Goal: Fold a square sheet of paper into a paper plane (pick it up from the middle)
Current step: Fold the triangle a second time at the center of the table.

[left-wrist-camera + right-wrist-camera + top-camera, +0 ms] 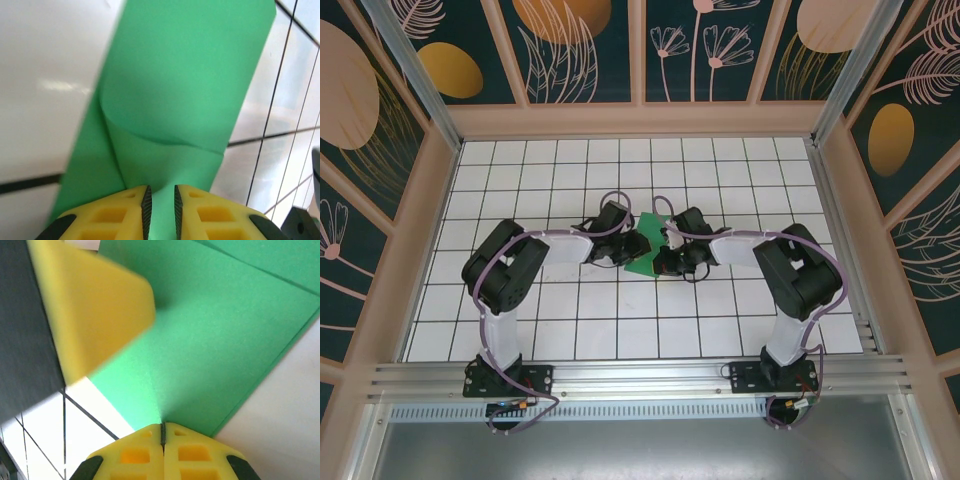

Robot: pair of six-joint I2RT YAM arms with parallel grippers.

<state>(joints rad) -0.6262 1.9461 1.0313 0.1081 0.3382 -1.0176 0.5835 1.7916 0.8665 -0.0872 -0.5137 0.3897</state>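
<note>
Left claw (160,192): parted to a narrow slit, with paper (185,90) in the slit, seemingly loose rather than pinched. Right claw (162,426): closed tight on a paper edge, near a corner. Just past the left slit, a flap (160,165) curled over, soft and rounded, not pressed to a crease. Beyond it, a long green band over the white table (45,75). Seen from above: paper mid-table, between the two claws, both right against it. Judged to be mid-fold, early to middling in the task; no dart shape yet. To do it well: hold the right pinch firm as anchor. Open left no wider than needed, so as not to drag the sheet. Line up the flap edge with the edge below before pressing, then flatten the curl from the middle outward, low and slow. Risks: a slip at the anchor, a skewed crease, a tear at the pinched edge.
</note>
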